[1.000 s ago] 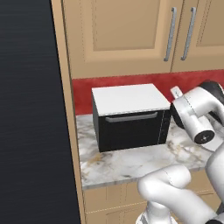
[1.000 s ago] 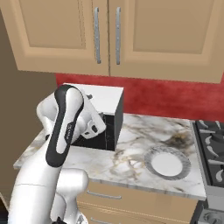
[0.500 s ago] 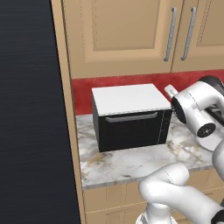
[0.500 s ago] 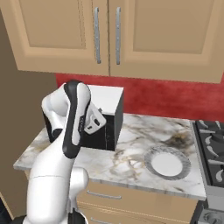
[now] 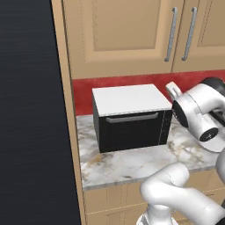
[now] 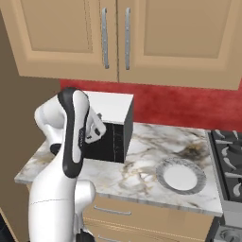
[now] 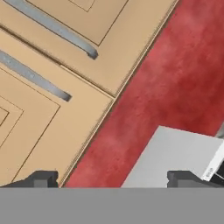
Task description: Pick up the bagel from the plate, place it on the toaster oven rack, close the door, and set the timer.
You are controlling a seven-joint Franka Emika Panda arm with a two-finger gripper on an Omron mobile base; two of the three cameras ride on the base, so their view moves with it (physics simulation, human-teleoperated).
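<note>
Plate (image 6: 180, 176) on desk (image 6: 142, 160) holds nothing visible; oven door (image 5: 134, 131) shut. Gripper (image 7: 111, 177) jaws spread, empty. Arm has swung higher since the earlier frame.

My arm (image 5: 197, 116) has a smooth, glossy white shell with dark matt joints. The oven's door (image 5: 134, 131) looks matt black, its bar handle (image 5: 132, 117) brushed silver metal, the top (image 5: 131, 98) flat pale grey. At 12 o'clock, the cabinets (image 5: 127, 35) are satin wood. The counter (image 6: 142, 163) is polished veined marble; the plate (image 6: 181, 176) smooth, glazed grey-white.
</note>
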